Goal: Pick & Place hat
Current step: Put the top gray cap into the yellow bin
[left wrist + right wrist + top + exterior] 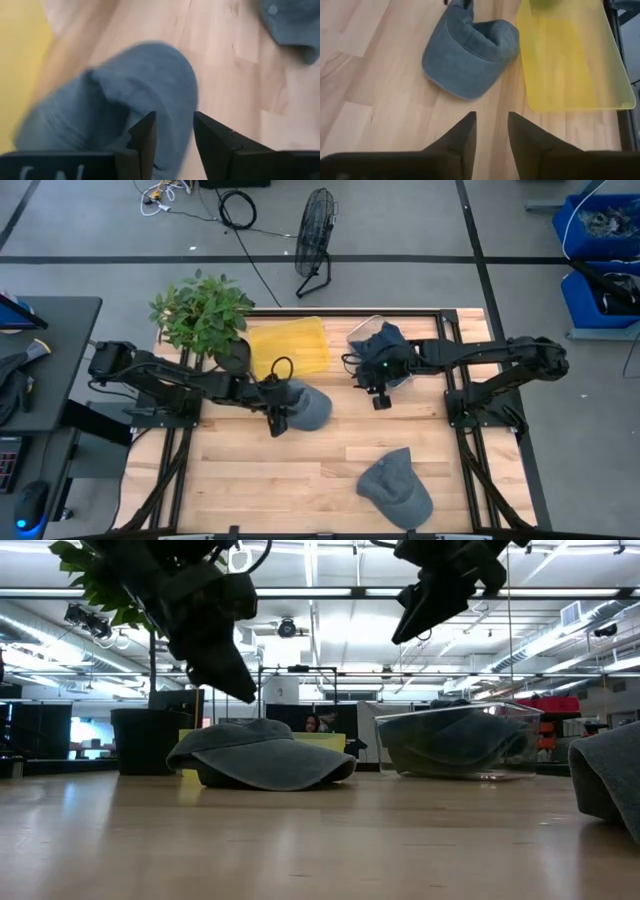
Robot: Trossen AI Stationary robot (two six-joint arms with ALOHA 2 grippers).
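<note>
Soft matt cloth hat (308,406), smooth pale wood table (300,480), glossy yellow plastic tray (290,346)

We're in a big open lab or workshop: grey concrete floor (420,220) taped in black lines, a standing fan (316,230), loose cables (235,210), blue parts bins (600,225), ceiling strip lights (330,592) over the wooden surface (300,470).

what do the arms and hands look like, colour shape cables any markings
Both arms are black and jointed, with thick rounded links. The left arm has a black cable loop near its wrist. The right arm shows a small green light near its wrist. Each hand ends in two dark, wedge-shaped fingers. The left wrist view shows white lettering, too cut off to read.
</note>
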